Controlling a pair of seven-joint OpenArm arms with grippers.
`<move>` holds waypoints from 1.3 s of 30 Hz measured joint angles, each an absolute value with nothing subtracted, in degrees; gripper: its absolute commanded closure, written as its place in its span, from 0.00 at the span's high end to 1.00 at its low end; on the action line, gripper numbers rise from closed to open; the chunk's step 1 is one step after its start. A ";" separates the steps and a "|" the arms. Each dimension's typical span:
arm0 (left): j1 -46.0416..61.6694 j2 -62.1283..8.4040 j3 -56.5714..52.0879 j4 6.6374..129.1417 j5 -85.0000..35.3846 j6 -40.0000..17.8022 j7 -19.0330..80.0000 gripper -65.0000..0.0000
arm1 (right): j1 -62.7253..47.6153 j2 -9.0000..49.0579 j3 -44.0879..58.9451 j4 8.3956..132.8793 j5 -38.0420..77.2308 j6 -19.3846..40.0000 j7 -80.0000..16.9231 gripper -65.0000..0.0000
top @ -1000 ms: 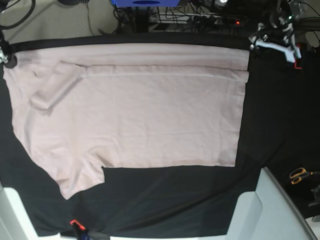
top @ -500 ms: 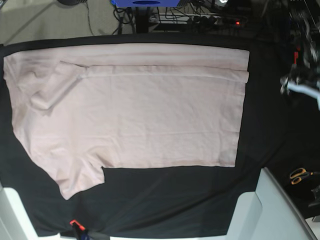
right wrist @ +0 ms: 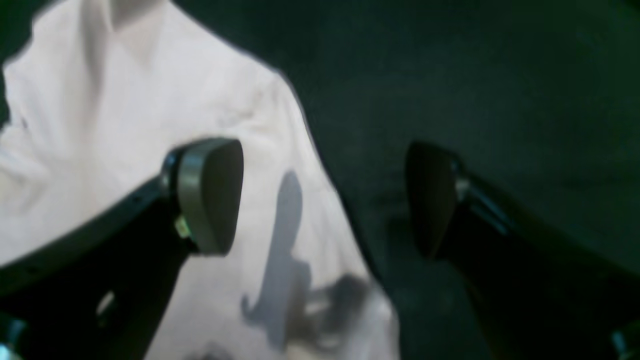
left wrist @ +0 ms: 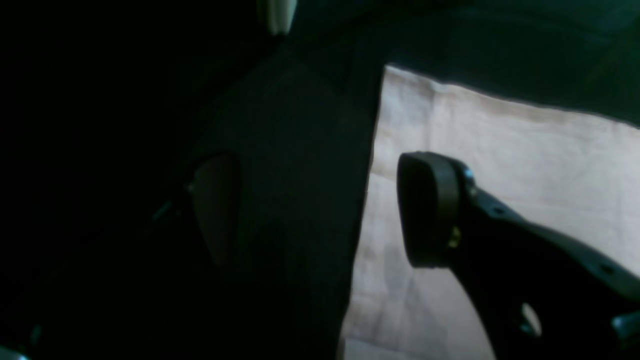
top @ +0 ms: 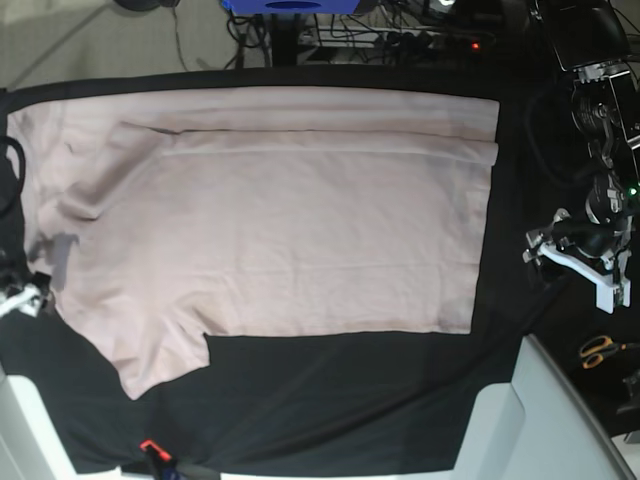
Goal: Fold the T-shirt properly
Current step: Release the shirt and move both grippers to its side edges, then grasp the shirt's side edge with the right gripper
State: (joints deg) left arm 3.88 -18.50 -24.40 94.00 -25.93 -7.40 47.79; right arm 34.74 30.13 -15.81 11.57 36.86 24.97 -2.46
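Observation:
The pale pink T-shirt [top: 280,220] lies flat on the black table cloth [top: 340,400], its far edge folded over in a long band. My left gripper [top: 540,248] is open just off the shirt's right edge. In the left wrist view it [left wrist: 320,210] straddles that edge, one finger [left wrist: 430,210] over the shirt [left wrist: 525,165]. My right gripper [top: 20,295] is open at the shirt's left edge. In the right wrist view it [right wrist: 320,197] straddles the edge, one finger [right wrist: 210,195] over the shirt [right wrist: 125,100].
Orange-handled scissors [top: 598,350] lie at the right beyond the cloth. White panels [top: 540,420] stand at the near corners. An orange clip [top: 150,445] holds the cloth's near edge. Cables [top: 400,35] lie behind the table.
My left gripper has moved from the far right corner down to the middle of the shirt's right edge. My right gripper has moved from the far left corner to the left edge.

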 measured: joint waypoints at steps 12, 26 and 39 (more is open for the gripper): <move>6.70 -20.16 -24.27 93.14 -17.69 -7.35 47.86 0.72 | 34.30 29.17 -26.70 9.04 36.67 16.86 2.00 0.73; 6.55 -18.24 -24.21 93.36 -14.74 -7.44 47.81 0.72 | 33.41 27.24 -26.87 9.02 36.71 16.91 2.00 0.27; 6.39 -17.02 -24.01 93.34 -14.46 -7.44 47.81 0.72 | 30.79 28.45 -26.92 14.85 36.64 17.06 2.96 0.00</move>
State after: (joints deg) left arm 6.39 -17.02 -24.01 93.34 -14.46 -7.44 47.81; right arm 30.79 28.45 -26.92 14.85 36.64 17.06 2.96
